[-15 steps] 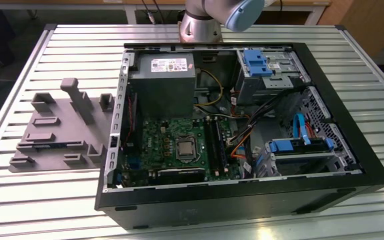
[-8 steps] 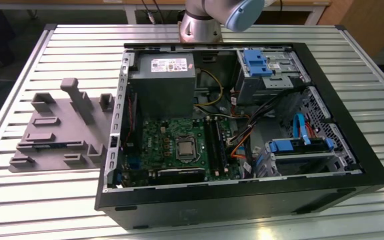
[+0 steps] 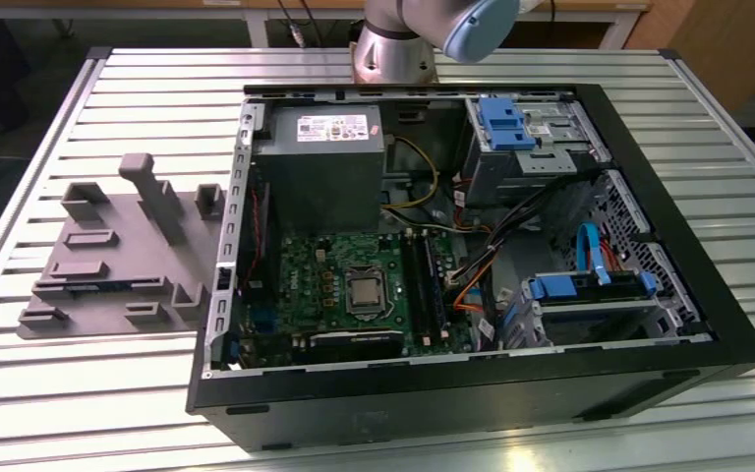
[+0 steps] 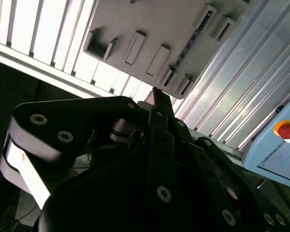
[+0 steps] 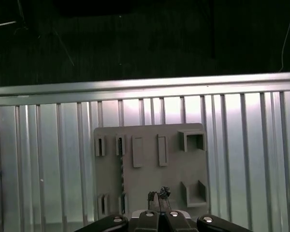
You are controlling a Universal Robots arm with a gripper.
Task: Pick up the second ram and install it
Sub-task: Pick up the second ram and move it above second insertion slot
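On the exterior view's left a grey holder (image 3: 129, 246) lies on the slatted counter (image 3: 36, 393); the second ram (image 3: 99, 286) lies flat in a groove of that holder, a thin blue-green strip, untouched; in the first wrist view the fingers (image 5: 152, 197) hang over the holder with their tips drawn close together and nothing between them; further right stands the open computer case (image 3: 731, 344), with the arm (image 3: 397, 44) behind it; inside lie the green motherboard (image 3: 312, 275), then its long black slots (image 3: 420, 280), then blue drive brackets (image 3: 574, 287).
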